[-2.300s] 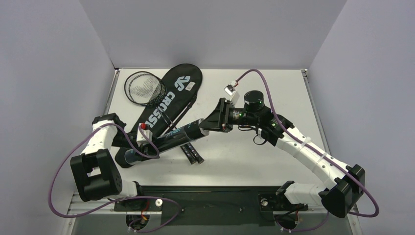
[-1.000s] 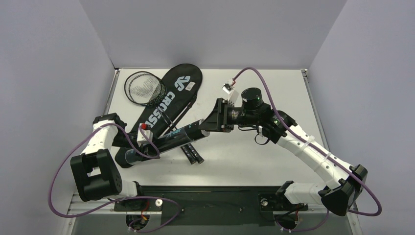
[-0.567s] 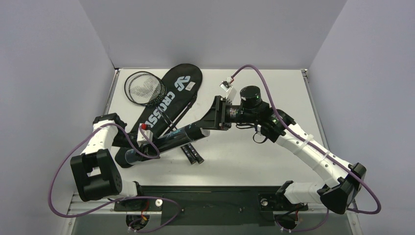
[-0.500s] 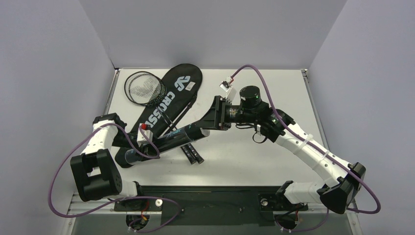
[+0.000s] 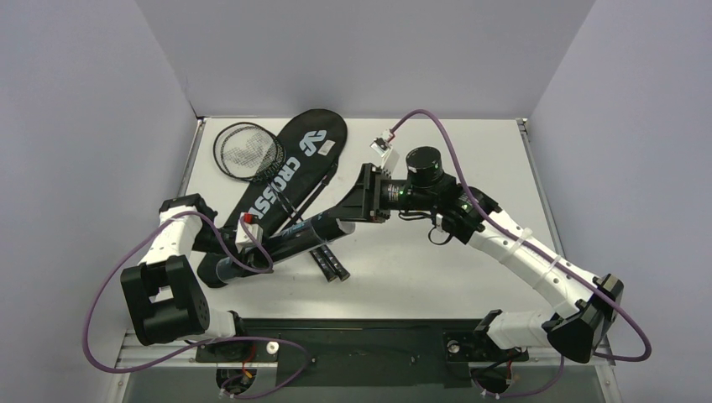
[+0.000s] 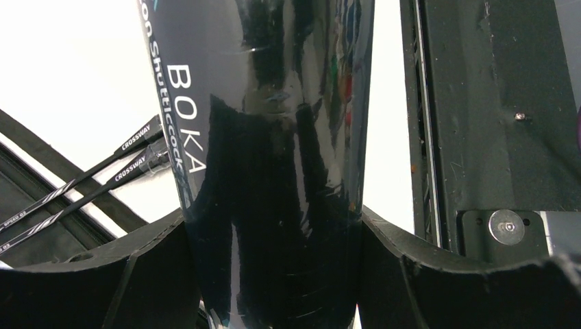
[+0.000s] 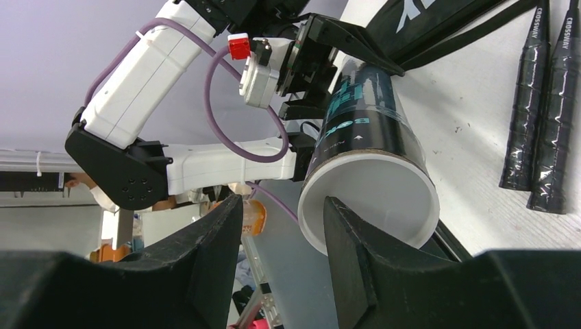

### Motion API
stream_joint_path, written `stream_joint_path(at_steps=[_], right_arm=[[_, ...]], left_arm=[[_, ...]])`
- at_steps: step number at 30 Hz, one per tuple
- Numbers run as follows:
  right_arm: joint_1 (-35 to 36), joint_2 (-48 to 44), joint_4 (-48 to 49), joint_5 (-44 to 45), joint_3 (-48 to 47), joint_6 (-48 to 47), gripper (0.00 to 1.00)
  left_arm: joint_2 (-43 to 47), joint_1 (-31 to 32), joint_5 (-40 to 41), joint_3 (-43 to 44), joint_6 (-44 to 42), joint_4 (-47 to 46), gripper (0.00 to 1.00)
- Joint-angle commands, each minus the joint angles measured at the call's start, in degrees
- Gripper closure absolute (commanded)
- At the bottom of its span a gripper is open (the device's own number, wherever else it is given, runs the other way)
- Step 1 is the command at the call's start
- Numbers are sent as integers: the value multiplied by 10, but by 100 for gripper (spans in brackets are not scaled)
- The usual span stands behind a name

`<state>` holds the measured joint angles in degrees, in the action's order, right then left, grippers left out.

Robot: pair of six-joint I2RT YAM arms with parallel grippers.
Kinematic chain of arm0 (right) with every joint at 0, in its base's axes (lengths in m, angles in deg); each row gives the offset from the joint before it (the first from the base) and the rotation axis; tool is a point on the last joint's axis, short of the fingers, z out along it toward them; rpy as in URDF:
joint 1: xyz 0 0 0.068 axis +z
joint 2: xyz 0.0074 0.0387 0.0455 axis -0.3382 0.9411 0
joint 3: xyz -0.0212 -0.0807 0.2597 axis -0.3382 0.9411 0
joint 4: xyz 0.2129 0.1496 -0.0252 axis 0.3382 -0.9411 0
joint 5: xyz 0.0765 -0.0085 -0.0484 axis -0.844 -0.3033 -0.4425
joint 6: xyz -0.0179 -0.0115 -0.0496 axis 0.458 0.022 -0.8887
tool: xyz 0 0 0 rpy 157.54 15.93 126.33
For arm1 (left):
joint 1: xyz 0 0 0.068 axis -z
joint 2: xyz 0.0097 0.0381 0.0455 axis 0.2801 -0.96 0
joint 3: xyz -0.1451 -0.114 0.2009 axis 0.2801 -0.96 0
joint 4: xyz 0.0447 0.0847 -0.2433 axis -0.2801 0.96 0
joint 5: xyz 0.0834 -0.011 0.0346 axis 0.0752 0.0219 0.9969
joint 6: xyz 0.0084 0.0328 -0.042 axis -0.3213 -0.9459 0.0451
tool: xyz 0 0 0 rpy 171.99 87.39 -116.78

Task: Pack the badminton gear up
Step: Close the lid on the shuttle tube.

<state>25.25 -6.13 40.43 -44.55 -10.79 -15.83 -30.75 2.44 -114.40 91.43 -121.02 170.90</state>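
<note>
- Left wrist view: the left claw is clamped on the tube, with a finger on each side of its glossy wall.
- The right claw stands half open and holds nothing I can see. One finger lies across the tube's white end, and the edge of the rim sits in the gap.
- From above, the tube lies aslant over the lower part of the bag. One end points at the right claw, and the other is near the left side of the table.
- Step in hand, as I judge it: work at the tube's end, with one arm steadying it and the other attending to it. No shuttlecocks show anywhere, so they are probably inside.
- The next move likely calls for the right claw to line up squarely on that end, and then for the tube to go to the bag. The left grip must be firm, since the wall looks slick.
- The rackets are not yet packed. The head end lies out beside the bag's top, and the grips lie just beside the tube.
- The tube is long, black and shiny, with teal and white print reading "BOKA". I cannot tell whether its white end is a cap or a bare mouth.
</note>
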Motion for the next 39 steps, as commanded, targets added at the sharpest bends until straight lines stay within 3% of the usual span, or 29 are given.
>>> stream_joint_path(at_steps=[1, 16, 23, 29, 32, 39], right_arm=[[18, 22, -2, -3, -18, -10, 58], [23, 23, -78, 26, -29, -57, 57], [-45, -24, -97, 12, -22, -62, 58], [-72, -45, -92, 4, -4, -56, 71], [-72, -43, -87, 4, 0, -52, 84], [-44, -20, -76, 15, -1, -51, 94]], left_arm=[[3, 4, -48, 17, -10, 49, 89], [2, 4, -49, 12, -13, 48, 89], [5, 5, -46, 10, -13, 48, 89], [4, 5, -50, 10, -12, 48, 89], [4, 5, -49, 10, -11, 48, 89], [5, 6, -49, 11, -10, 48, 89]])
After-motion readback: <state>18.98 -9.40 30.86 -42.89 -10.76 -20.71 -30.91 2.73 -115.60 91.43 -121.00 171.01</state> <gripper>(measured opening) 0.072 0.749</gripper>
